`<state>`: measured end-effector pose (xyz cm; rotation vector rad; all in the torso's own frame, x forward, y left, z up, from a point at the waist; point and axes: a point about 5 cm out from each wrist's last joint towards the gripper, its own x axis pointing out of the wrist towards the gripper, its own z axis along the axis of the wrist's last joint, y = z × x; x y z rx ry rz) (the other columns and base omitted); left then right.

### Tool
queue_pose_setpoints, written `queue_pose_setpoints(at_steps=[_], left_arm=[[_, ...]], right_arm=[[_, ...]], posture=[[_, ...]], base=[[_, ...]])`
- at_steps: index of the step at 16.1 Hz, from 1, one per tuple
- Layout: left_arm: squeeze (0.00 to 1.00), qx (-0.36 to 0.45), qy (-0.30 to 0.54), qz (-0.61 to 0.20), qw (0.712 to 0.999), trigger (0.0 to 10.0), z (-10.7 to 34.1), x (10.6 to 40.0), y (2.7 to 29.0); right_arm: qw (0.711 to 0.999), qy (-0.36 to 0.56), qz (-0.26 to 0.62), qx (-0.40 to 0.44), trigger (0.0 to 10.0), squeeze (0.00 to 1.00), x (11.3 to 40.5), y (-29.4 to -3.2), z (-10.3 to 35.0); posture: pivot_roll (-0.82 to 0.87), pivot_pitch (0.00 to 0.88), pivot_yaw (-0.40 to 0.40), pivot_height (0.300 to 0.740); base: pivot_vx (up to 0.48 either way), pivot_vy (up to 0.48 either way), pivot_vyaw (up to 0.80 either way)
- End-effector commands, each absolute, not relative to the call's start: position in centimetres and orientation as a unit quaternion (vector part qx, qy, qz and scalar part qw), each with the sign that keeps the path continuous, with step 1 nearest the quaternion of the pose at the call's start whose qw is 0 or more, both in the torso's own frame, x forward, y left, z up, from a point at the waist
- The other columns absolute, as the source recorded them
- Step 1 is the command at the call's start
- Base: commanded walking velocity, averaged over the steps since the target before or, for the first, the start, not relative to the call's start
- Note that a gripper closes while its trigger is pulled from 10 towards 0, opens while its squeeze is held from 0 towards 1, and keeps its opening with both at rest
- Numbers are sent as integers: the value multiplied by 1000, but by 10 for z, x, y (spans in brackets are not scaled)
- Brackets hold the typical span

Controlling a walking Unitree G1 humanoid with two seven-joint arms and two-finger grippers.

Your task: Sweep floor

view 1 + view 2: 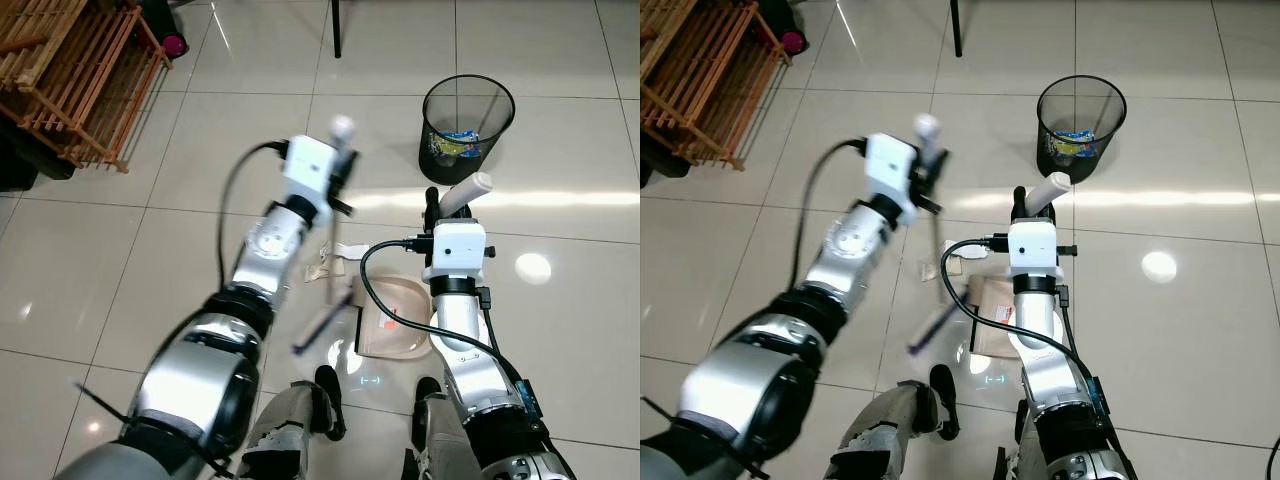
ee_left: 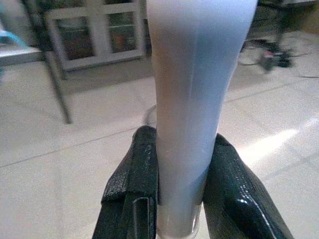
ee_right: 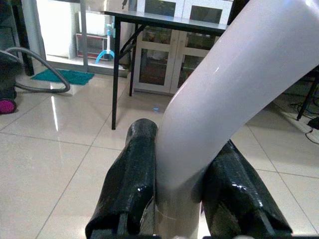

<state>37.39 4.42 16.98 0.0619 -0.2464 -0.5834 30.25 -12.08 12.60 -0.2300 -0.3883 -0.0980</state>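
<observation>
My left gripper [image 1: 343, 190] is shut on the white handle [image 2: 192, 99] of a broom, whose rounded top [image 1: 342, 127] sticks up above the fingers [image 2: 134, 189]. The stick slants down to a blurred dark head [image 1: 320, 330] near the floor. My right gripper [image 1: 445, 210] is shut on the white curved handle [image 3: 224, 99] of a beige dustpan [image 1: 395, 330], which lies on the tiles in front of me. Pale paper scraps [image 1: 328, 265] lie just beyond the broom head and the pan.
A black mesh bin [image 1: 467, 125] with some rubbish inside stands just beyond the dustpan. A wooden slatted rack [image 1: 80, 80] is at the far left, and a black table leg [image 1: 337, 30] is straight ahead. My legs [image 1: 300, 420] show at the bottom.
</observation>
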Motion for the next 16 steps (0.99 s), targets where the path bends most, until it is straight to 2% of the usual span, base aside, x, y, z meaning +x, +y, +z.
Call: queue_pose_setpoints(at_steps=[1, 3, 7, 11, 12, 14, 16], left_arm=[[0, 28, -113, -310, 944, 10000, 162, 368, 40], [0, 18, -124, -340, 932, 10000, 158, 359, 26], [0, 6, -162, -357, 920, 10000, 172, 356, 16], [0, 13, -210, -375, 903, 10000, 188, 351, 22], [0, 26, -231, -380, 895, 10000, 197, 348, 35], [0, 28, -236, -379, 894, 10000, 200, 348, 41], [0, 18, -242, -336, 910, 10000, 228, 346, 88]], right_arm=[[978, -169, -50, -113, 10000, 0, 297, -121, 116], [979, -166, -46, -109, 10000, 0, 296, -119, 116], [981, -156, -42, -105, 10000, 0, 293, -120, 110], [983, -144, -51, -101, 10000, 0, 293, -130, 106], [984, -135, -72, -94, 10000, 0, 293, -139, 104], [984, -131, -80, -91, 10000, 0, 294, -144, 103], [978, -129, -141, -81, 10000, 0, 299, -176, 111]], posture=[[27, 344, 188, 740], [25, 340, 182, 740], [31, 323, 163, 740], [39, 298, 149, 740], [44, 284, 148, 740], [44, 272, 150, 740], [35, 244, 154, 740]], base=[[0, 0, 0], [0, 0, 0], [0, 0, 0], [0, 0, 0], [0, 0, 0], [0, 0, 0], [0, 0, 0]])
